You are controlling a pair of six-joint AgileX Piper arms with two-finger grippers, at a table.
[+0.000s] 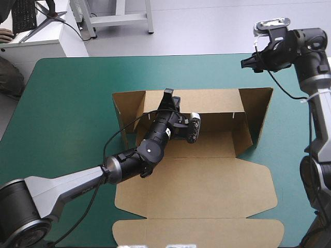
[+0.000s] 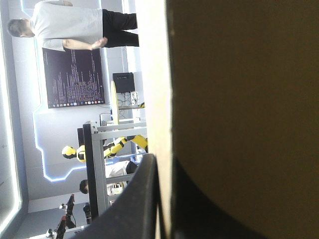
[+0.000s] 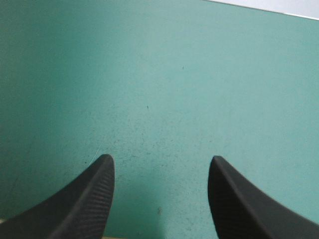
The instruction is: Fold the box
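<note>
- The brown box [image 1: 207, 191] lies on the table [image 1: 67, 103], around the middle of its teal-green cover, and it is only partly built.
- The far wall of the box [image 1: 207, 101] stands raised along the side away from the robot.
- At each end of this wall a side wall is also up: the left one [image 1: 126, 113] and the right one [image 1: 258, 116], both leaning a little outward.
- The rest of the box is flat on the cover. Its wide panel and flaps are spread toward the robot, and the last flap reaches close to the table's near edge.
- The left arm reaches across the flat part of the box, and the left claw [image 1: 168, 97] sits at the top edge of the far wall, a little left of the wall's middle.
- In the left wrist view one black finger [image 2: 132, 209] lies against one face of the board and the pale cut edge runs just beside it. The other side is dark. The claw is all but closed, with the sheet of the far wall between its fingers.
- The right claw [image 1: 247, 63] hangs raised beyond the right far corner of the box, well apart from it.
- Its two fingers stand wide apart and hold nothing. Only bare cover shows between them in the right wrist view.
</note>
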